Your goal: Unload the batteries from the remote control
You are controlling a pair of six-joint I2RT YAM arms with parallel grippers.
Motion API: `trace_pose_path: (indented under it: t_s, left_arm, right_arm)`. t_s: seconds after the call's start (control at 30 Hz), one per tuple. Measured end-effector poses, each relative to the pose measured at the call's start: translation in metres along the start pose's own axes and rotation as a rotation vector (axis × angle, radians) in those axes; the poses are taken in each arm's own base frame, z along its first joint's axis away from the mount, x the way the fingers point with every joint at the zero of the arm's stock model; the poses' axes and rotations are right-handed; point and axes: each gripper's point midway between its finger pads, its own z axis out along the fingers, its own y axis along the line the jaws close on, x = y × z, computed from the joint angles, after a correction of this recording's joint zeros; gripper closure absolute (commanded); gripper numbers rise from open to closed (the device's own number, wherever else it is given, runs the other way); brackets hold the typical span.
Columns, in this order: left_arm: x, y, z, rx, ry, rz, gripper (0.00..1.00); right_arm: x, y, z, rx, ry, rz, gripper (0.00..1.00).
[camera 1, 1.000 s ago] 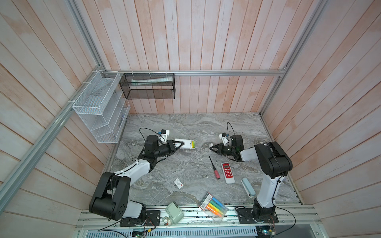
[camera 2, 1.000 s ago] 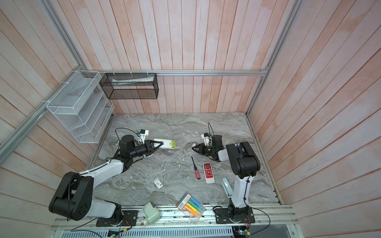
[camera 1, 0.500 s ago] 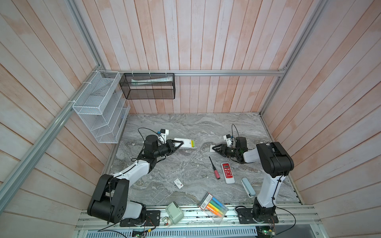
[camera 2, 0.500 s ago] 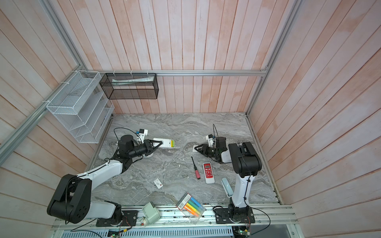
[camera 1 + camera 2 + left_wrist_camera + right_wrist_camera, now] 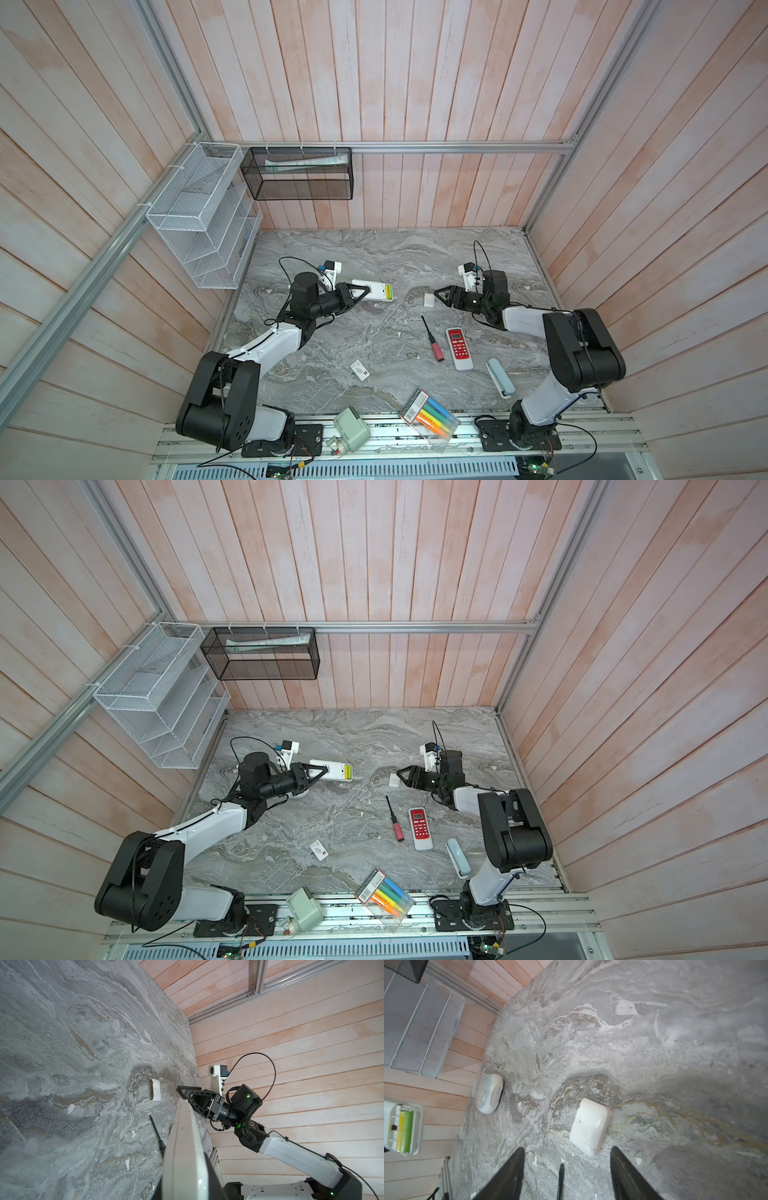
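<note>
The left gripper clamps one end of a slim white plastic remote control, raised off the grey veined marble table; glossy yellow-green cylindrical batteries sit in its open bay. The right gripper gapes wide, empty, before a smooth white rounded-rectangle cover lying flat on the stone.

The remote control sits between the left jaws, with the batteries in its end far from them. The cover lies on the bench just ahead of the right jaws; the screwdriver lies near them, apart from the cover.
</note>
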Motion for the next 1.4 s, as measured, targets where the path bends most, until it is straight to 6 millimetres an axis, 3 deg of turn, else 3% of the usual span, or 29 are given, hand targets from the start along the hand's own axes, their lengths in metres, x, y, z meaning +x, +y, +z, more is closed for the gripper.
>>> trace_pose_path:
  t_s: [0.3, 0.4, 0.6, 0.8, 1.07, 1.4]
  left_arm:
    - [0.012, 0.005, 0.003, 0.016, 0.059, 0.022, 1.0]
    - [0.015, 0.004, 0.003, 0.029, 0.077, 0.037, 1.0]
    - [0.021, 0.003, 0.002, 0.039, 0.104, 0.067, 1.0]
    - [0.023, -0.001, -0.002, 0.041, 0.101, 0.094, 1.0]
    - [0.024, -0.001, -0.003, 0.038, 0.103, 0.097, 1.0]
    - [0.025, 0.0, -0.003, 0.035, 0.106, 0.094, 1.0]
  right_arm:
    - [-0.004, 0.117, -0.013, -0.149, -0.09, -0.598, 0.27]
    - [0.0, 0.143, -0.018, -0.194, -0.12, -0.772, 0.25]
    - [0.021, 0.169, -0.012, -0.26, -0.088, -1.04, 0.23]
    - [0.046, 0.198, 0.009, -0.342, -0.031, -1.245, 0.21]
    - [0.037, 0.206, 0.038, -0.339, 0.013, -1.314, 0.21]
    - [0.05, 0.218, 0.062, -0.38, 0.086, -1.362, 0.2]
